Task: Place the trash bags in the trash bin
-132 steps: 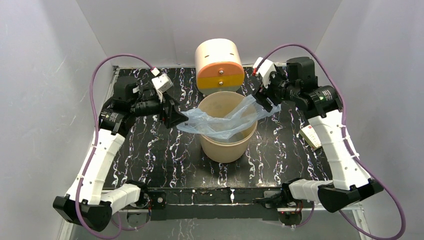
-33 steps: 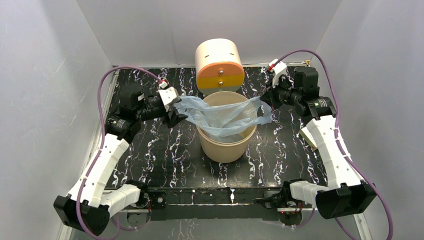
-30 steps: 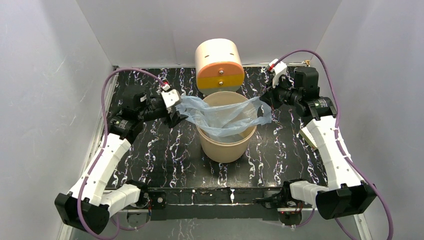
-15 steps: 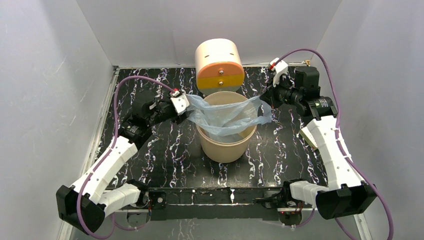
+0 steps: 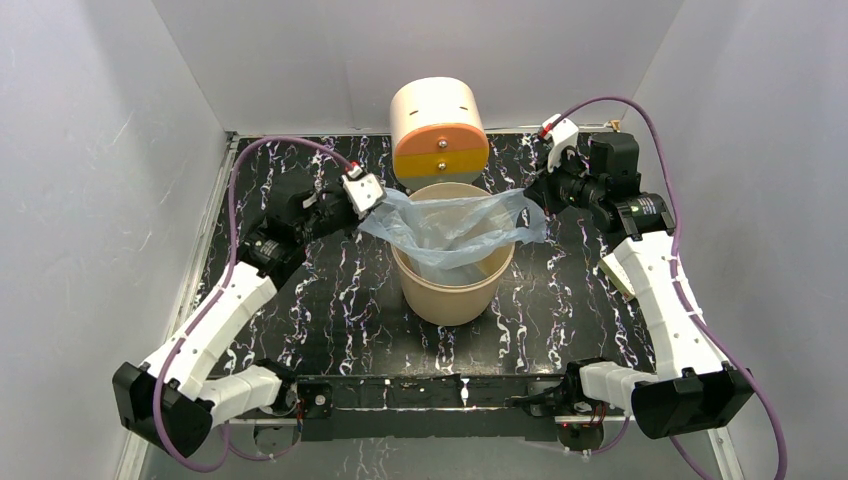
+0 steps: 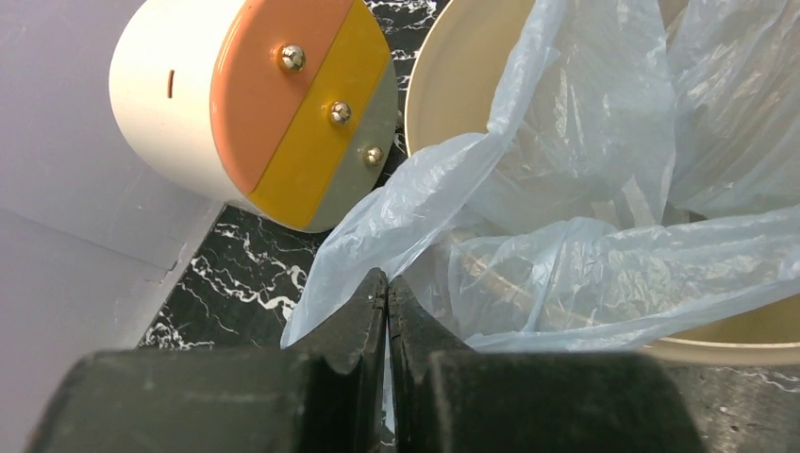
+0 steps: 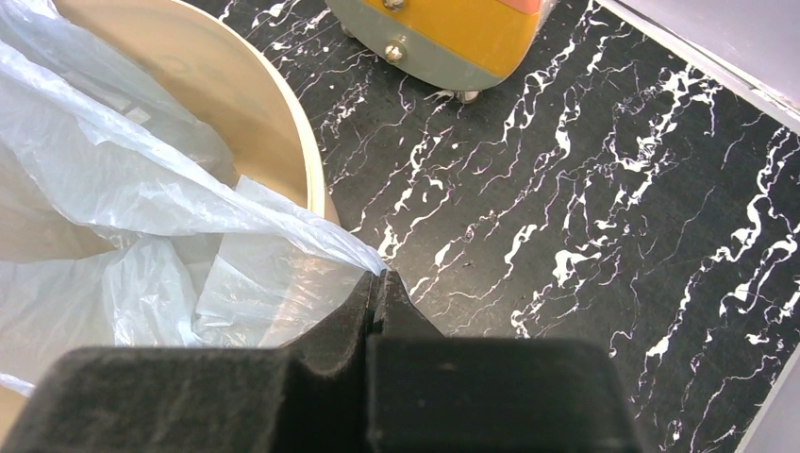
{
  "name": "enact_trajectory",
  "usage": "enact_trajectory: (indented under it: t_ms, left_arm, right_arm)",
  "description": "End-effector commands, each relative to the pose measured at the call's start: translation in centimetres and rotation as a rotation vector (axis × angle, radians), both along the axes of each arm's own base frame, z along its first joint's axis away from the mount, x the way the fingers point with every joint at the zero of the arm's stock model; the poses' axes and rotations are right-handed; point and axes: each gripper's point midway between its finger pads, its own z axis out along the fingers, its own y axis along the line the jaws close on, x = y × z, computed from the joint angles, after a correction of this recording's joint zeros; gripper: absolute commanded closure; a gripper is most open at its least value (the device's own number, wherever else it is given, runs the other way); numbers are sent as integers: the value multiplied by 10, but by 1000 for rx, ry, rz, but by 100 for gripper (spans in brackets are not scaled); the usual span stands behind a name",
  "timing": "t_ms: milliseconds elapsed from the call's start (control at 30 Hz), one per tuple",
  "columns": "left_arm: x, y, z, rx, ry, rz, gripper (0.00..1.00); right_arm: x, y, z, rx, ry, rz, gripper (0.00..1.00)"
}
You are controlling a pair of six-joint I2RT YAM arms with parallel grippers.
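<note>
A thin, crinkly, translucent pale-blue plastic trash bag [image 5: 450,232] lies stretched across the wide mouth of a plain beige round trash bin [image 5: 452,298]. Its middle sags inside and both ends reach out past the rim. The left pincer [image 5: 368,215], fingers pressed together, pinches the bag's left edge just outside the rim. The right pincer [image 5: 533,203] pinches the right corner the same way. The bin stands on a black, white-veined tabletop [image 5: 330,300], just in front of a cream cylinder [image 5: 438,125] with an orange-and-yellow face.
</note>
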Motion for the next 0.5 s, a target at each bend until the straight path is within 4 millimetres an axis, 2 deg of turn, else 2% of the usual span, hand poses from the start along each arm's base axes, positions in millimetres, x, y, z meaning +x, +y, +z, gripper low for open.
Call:
enact_trajectory:
  t_ms: [0,233,333,467]
  left_arm:
    - [-4,-3,22,-35,93,18,100]
    - [2,-11,19,-5,333,45,100]
    - [15,-11,17,4,389,99,100]
    - [39,-4,9,-12,450,194,100]
  right_arm:
    - [9,-2,31,24,-105,-29,100]
    - [14,-8,30,5,-117,-61,100]
    - [20,-10,26,16,-107,-100,100]
    - [35,-17,4,16,-51,-187,100]
